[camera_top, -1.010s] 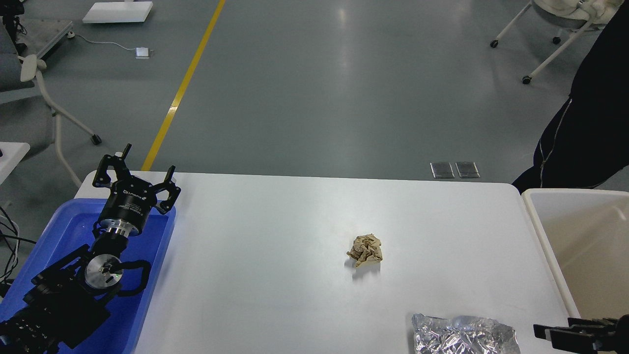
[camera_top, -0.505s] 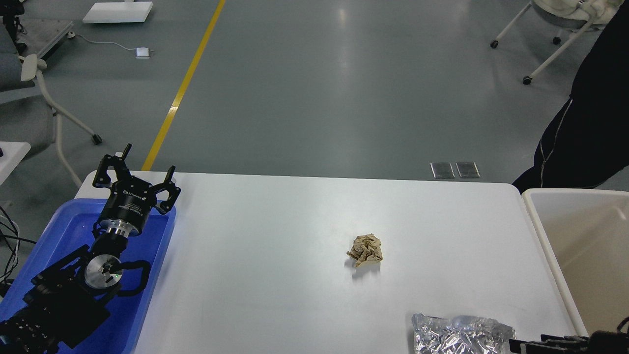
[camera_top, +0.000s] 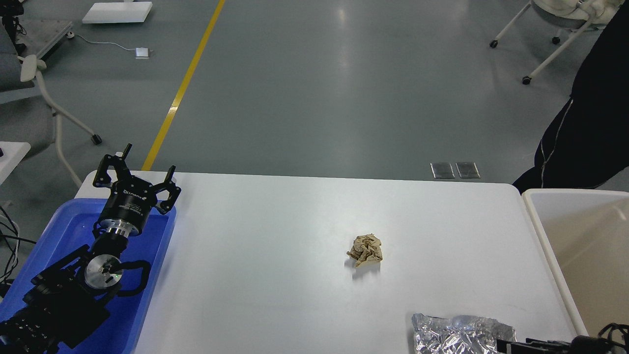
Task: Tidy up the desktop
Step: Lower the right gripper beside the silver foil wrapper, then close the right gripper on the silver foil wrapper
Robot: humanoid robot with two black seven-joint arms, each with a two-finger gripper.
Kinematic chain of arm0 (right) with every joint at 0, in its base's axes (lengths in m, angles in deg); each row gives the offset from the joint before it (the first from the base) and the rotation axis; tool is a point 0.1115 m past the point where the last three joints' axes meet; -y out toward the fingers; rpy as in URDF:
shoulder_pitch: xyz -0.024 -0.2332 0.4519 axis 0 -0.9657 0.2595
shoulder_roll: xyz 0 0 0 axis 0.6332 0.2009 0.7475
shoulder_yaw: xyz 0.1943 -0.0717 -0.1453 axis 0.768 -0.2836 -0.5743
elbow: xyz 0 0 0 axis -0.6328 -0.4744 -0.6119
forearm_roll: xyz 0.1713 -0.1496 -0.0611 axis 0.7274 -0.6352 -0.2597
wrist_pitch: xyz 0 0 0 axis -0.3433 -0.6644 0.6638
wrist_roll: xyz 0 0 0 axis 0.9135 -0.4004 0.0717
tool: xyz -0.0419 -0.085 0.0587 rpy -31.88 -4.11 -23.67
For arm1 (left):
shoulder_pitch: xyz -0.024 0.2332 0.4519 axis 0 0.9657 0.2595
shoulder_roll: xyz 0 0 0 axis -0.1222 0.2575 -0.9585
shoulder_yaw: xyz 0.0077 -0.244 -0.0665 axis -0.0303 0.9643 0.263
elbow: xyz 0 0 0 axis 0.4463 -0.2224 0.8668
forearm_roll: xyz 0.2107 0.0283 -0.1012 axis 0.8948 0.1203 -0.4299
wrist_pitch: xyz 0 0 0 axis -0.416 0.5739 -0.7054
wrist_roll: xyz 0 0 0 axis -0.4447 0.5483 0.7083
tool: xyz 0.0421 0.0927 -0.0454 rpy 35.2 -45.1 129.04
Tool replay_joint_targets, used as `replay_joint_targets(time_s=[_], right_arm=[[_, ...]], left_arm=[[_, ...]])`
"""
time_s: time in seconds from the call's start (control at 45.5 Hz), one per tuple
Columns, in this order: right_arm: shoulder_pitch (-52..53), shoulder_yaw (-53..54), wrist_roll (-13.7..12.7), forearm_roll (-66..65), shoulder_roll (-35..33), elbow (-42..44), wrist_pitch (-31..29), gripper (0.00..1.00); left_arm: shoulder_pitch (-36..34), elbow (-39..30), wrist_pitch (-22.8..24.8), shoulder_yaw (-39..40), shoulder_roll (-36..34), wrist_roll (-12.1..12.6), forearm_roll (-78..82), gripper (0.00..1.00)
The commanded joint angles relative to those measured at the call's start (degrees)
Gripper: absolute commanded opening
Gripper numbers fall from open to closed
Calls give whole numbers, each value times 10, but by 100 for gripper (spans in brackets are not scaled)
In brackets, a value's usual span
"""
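The white desktop (camera_top: 275, 236) fills the lower middle of the head view. A crumpled brown paper ball (camera_top: 366, 250) lies right of its centre. A crumpled sheet of silver foil (camera_top: 459, 335) lies at the front right edge. My left gripper (camera_top: 142, 166) is open and empty, held above the far end of the blue tray at the desktop's left edge. My right gripper (camera_top: 508, 345) is low at the bottom right, seen edge-on and dark, its tip right against the foil's right side. Whether it touches or grips the foil cannot be told.
A blue plastic tray (camera_top: 155, 255) sits at the left under my left arm. An off-white bin (camera_top: 545, 241) with a beige inside stands against the desktop's right edge. A person in dark clothes (camera_top: 589, 128) stands behind the bin. Wheeled chairs stand on the floor beyond.
My right gripper has moved left and lower along the front edge, from beside the bin to the foil's right side. The left arm, paper ball and foil have not moved.
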Motion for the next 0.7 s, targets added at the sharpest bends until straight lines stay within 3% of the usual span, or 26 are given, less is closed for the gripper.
replay_joint_targets(time_s=[0.0,0.483,0.549,0.681], right_arm=[[-10,-2,2,8,25,25,25,83],[-28,-3,4,-3,42,47,42,71],[-37,-4,4,-4,45,53,45,65],[-37,-23,4,-3,52,63,49,40]], left_arm=[[0,0,0,0,0,0,0,100],[0,0,0,0,0,0,-1,100],[0,0,0,0,0,0,-1,100],[0,0,0,0,0,0,0,100]])
